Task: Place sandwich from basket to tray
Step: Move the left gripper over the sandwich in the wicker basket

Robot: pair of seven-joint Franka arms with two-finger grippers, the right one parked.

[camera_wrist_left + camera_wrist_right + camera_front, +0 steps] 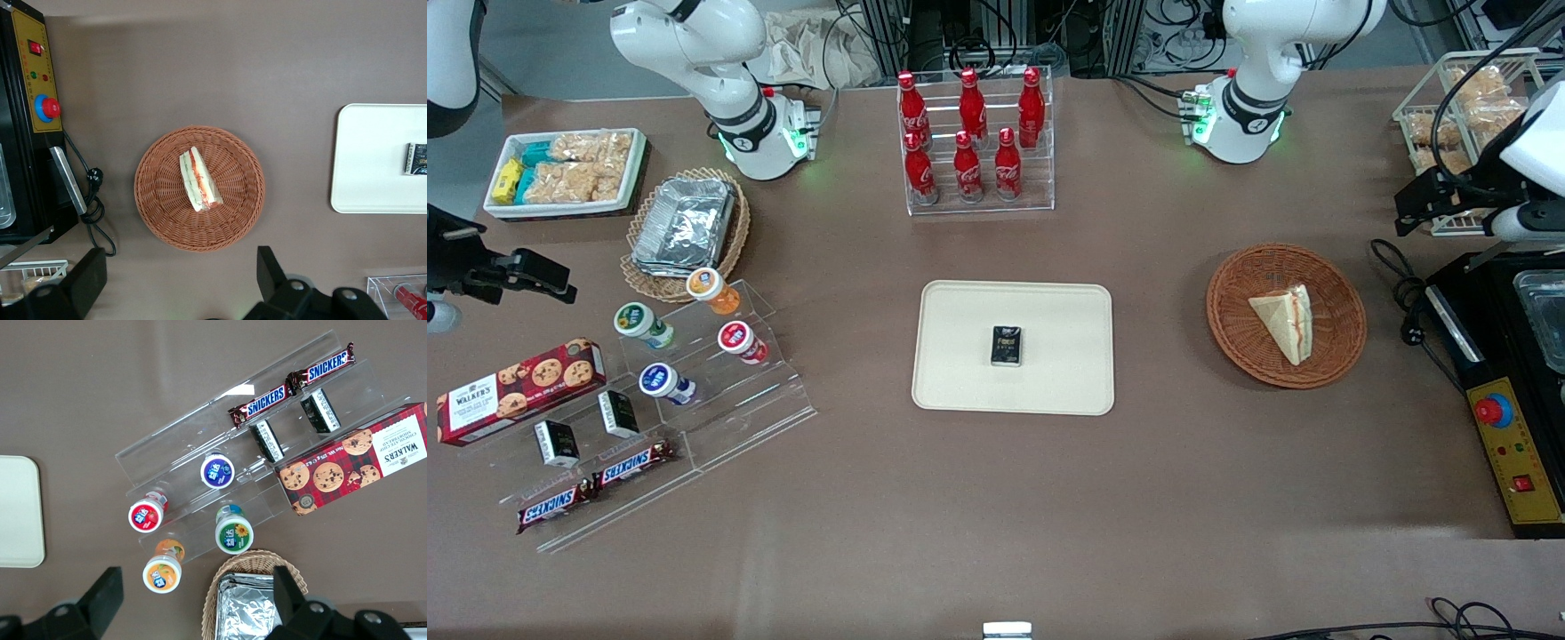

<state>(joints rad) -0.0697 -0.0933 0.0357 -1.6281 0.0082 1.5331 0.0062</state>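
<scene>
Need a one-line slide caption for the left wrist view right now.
Open hand high above the table, sandwich lying in the basket, tray beside it.

We take this for a robotics lab dressed up as a small snack counter. Two white arm bases (769, 133) are bolted along the table's (996, 498) edge farthest from the front camera, cables and metal racks crowd the floor past that edge, and a black control box with a red emergency button (1492, 411) sits at the working arm's end. The shop goods look staged: cola bottles in a clear rack (978, 142), Snickers bars (618, 469) and a biscuit box (520, 389) on acrylic steps. The working arm's gripper (180, 290) hangs above the table with its fingers spread apart.
</scene>
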